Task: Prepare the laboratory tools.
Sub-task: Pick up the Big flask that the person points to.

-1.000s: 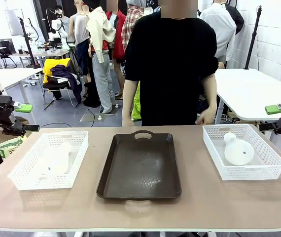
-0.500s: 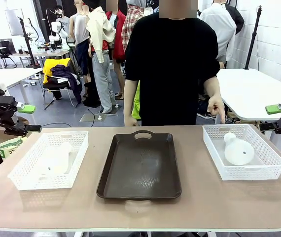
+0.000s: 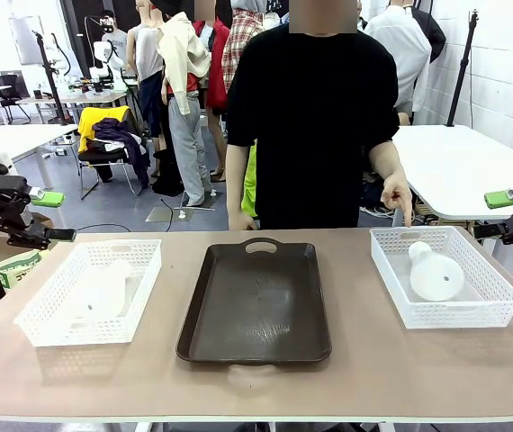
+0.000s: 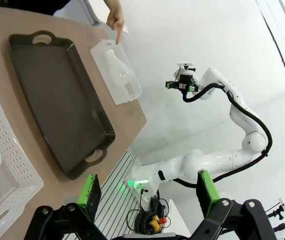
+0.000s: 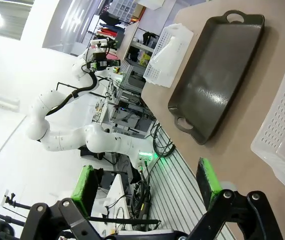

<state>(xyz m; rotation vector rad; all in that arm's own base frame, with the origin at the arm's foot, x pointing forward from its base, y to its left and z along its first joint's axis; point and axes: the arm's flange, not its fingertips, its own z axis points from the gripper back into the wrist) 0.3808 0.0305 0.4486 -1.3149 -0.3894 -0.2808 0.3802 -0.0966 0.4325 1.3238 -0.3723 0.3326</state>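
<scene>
While looking across from the front, find the left pincer [image 3: 53, 216] off the left end of the table [image 3: 238, 387], jaws wide apart, gripping nothing. Same for the right pincer [image 3: 493, 214] off the right end: spread and empty. Between them on the table: left basket [image 3: 36, 315] with the left flask [image 3: 103, 288] lying in it, dark tray [image 3: 256, 301] in the middle with nothing on it yet, right basket [image 3: 445, 320] with the right flask [image 3: 434, 273] on its side. One change within the last second: person's hand [image 3: 397, 193] lifted from near the table's far edge, now pointing a finger down just over the right basket's far rim. Reads as a cue to take the right flask first, probably to the tray. No flask touched yet.

From the left wrist: left pincer [image 4: 147, 192] open wide, nothing between the pads. Below it, a corner of the left basket [image 4: 7, 150], then the tray [image 4: 57, 105], then the right flask [image 4: 116, 67] under the pointing hand.

From the right wrist: right pincer [image 5: 146, 186] fully spread, empty, out past the table edge beside the right basket [image 5: 282, 135]. Calls for a reach down into that basket.
</scene>
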